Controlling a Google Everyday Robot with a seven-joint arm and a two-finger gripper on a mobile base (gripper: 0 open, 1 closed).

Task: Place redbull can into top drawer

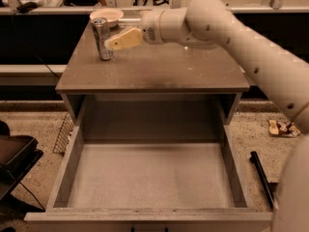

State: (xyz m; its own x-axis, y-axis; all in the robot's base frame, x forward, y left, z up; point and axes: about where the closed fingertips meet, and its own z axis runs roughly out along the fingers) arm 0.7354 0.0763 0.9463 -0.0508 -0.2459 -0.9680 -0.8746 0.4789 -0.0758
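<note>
The redbull can (102, 38) stands upright at the back left of the cabinet top (154, 71); it is slim, silver-grey, with a shiny lid. My gripper (112, 43) reaches in from the right on a white arm, and its cream fingers (126, 38) end right beside the can, at its right side. The top drawer (149, 178) is pulled fully out below the cabinet top; its flat grey floor holds nothing.
A pale bowl (106, 15) sits just behind the can at the back edge. A dark counter runs behind the cabinet. A wire rack (63, 134) leans at the left, a black object (14, 153) at far left, a black rod (263, 178) on the floor at right.
</note>
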